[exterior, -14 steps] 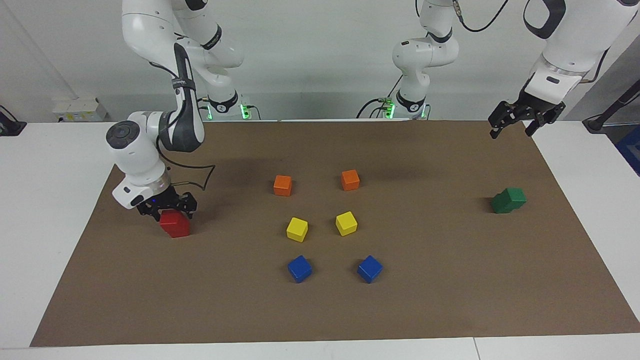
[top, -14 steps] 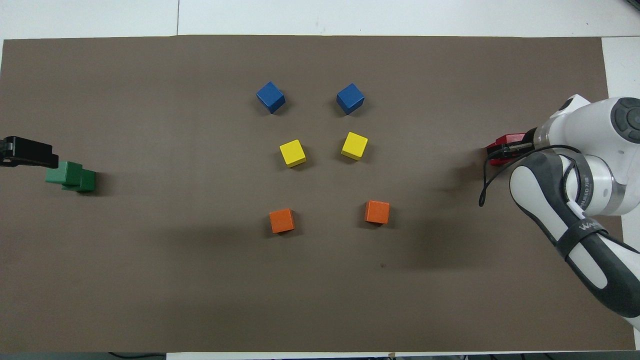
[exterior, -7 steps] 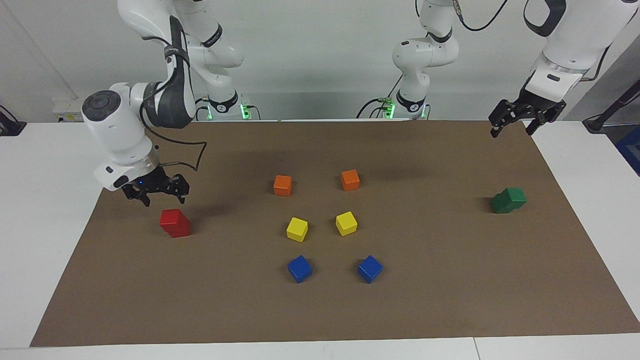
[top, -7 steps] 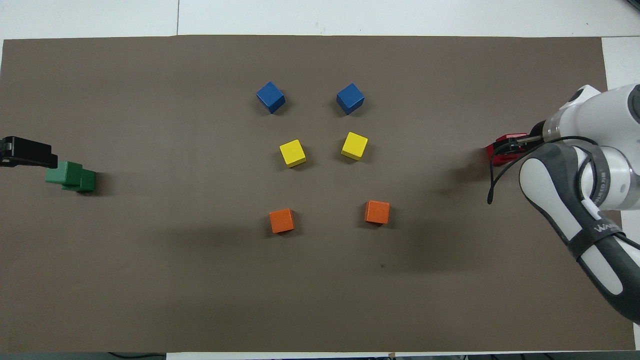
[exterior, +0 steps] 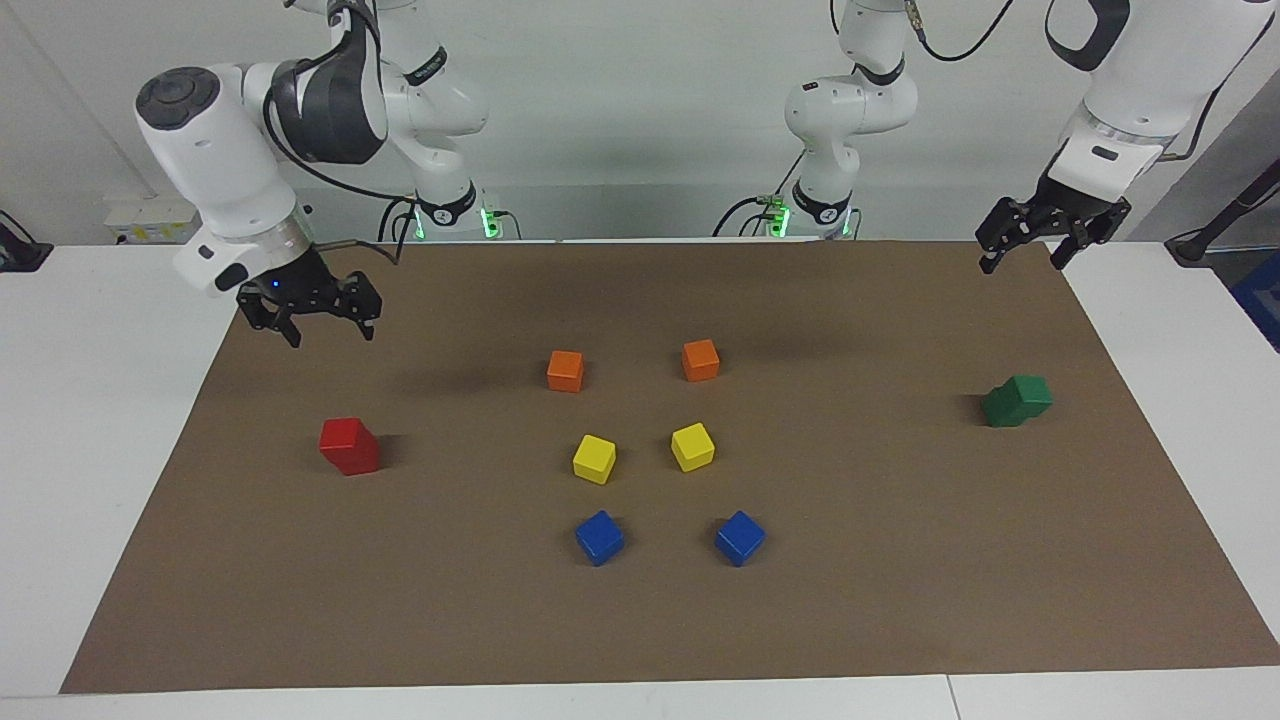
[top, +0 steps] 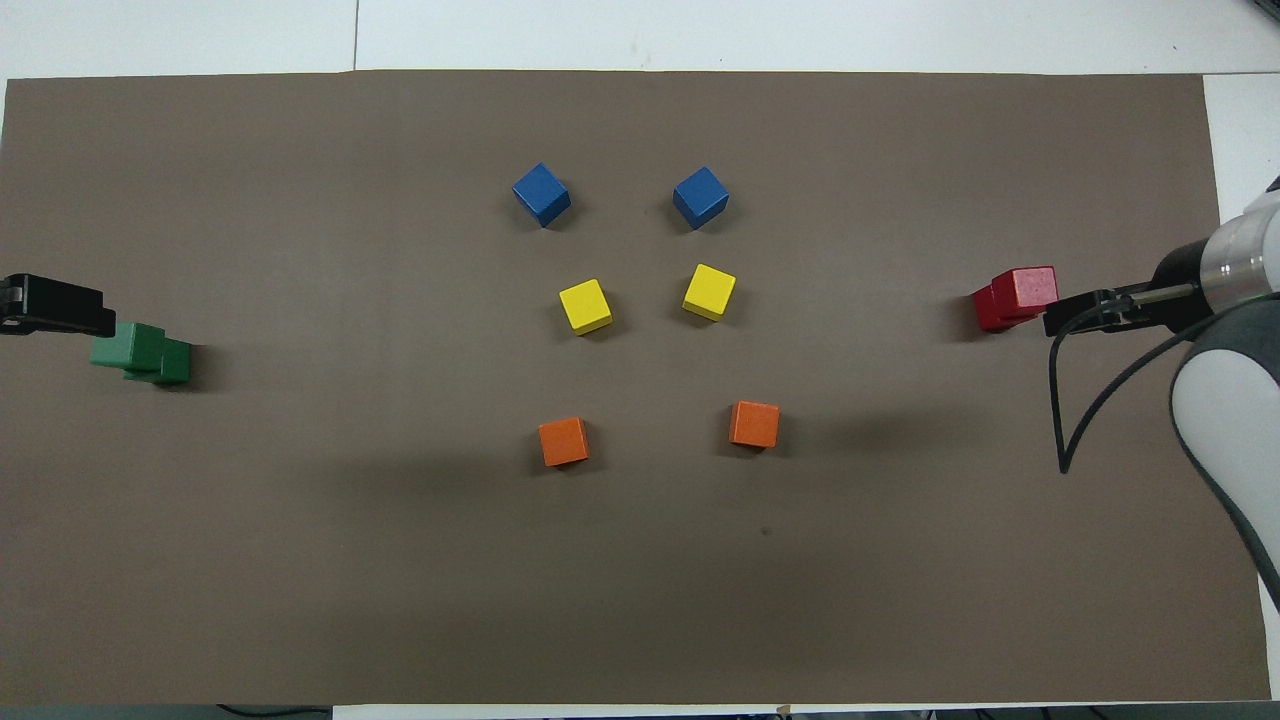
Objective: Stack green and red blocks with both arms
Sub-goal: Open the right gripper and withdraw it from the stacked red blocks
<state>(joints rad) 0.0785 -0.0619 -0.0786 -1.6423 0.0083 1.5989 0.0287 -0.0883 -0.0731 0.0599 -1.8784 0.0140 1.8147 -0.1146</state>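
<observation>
Two red blocks (exterior: pixel 349 445) stand stacked on the brown mat toward the right arm's end; in the overhead view (top: pixel 1015 297) the upper one sits slightly offset on the lower. Two green blocks (exterior: pixel 1017 400) stand stacked and offset toward the left arm's end, also seen in the overhead view (top: pixel 145 352). My right gripper (exterior: pixel 332 338) is open and empty, raised over the mat beside the red stack (top: pixel 1075 315). My left gripper (exterior: pixel 1022 268) is open and empty, raised over the mat's edge beside the green stack (top: pixel 60 305).
Two orange cubes (exterior: pixel 565 370) (exterior: pixel 700 360), two yellow cubes (exterior: pixel 594 459) (exterior: pixel 692 446) and two blue cubes (exterior: pixel 599 537) (exterior: pixel 740 537) lie in pairs mid-mat. The brown mat (exterior: pixel 900 600) covers a white table.
My right gripper has let go of the top red block, risen and drawn back from the stack. The left gripper has barely moved. The blocks have stayed put.
</observation>
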